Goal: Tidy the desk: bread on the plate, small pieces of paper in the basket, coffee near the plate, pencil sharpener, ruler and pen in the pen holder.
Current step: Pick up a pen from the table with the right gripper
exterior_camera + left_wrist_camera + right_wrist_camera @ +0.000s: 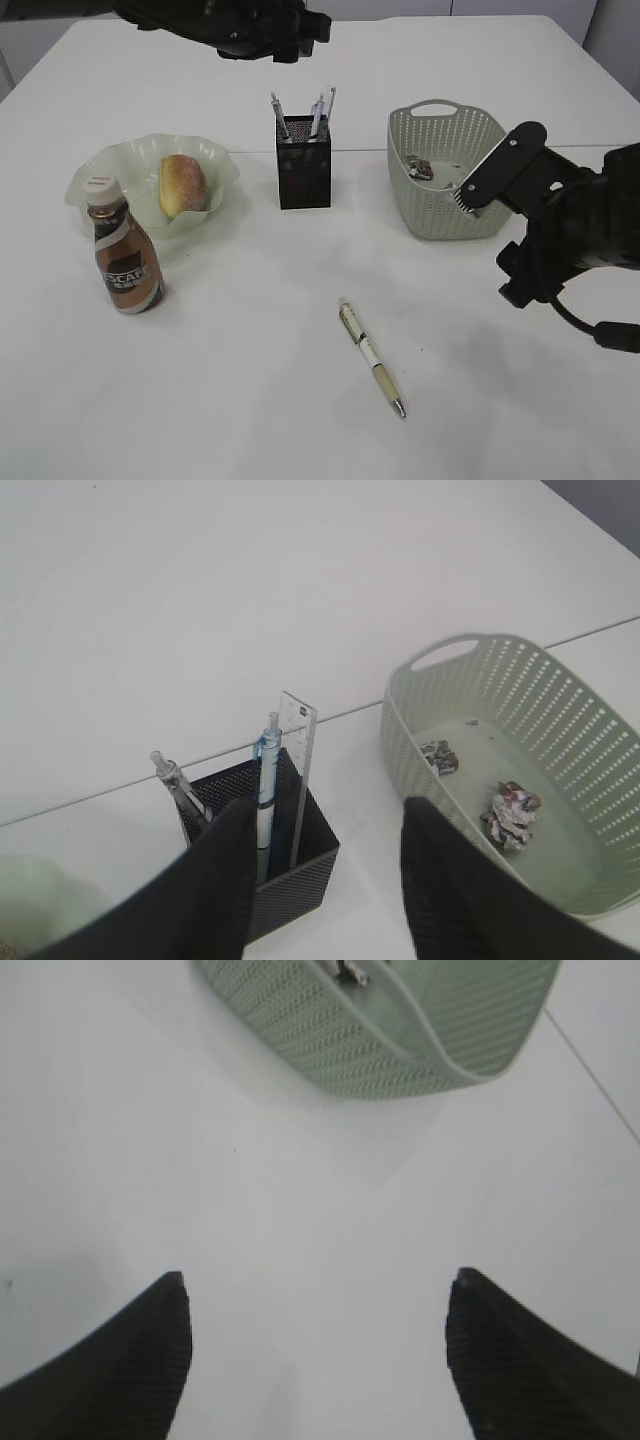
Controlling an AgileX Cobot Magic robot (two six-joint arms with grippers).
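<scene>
- Coffee bottle (127, 256) stands upright just beside the plate (100, 168), which holds the bread (182, 185).
- Left gripper (322, 880), fingers apart, hovers above the pen holder (303, 172).
- A pen (372, 356) lies on the table.
- Right gripper (318, 1355), fingers apart, hangs near the basket (440, 210).

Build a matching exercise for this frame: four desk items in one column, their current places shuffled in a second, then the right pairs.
Items:
1. bread
2. coffee bottle
3. ruler
4. loose pen

Places:
A. lying on the bare table
B. standing in the pen holder
C. on the plate
D. upright on the table in front of the plate

Pairs: 1-C, 2-D, 3-B, 4-A
</scene>
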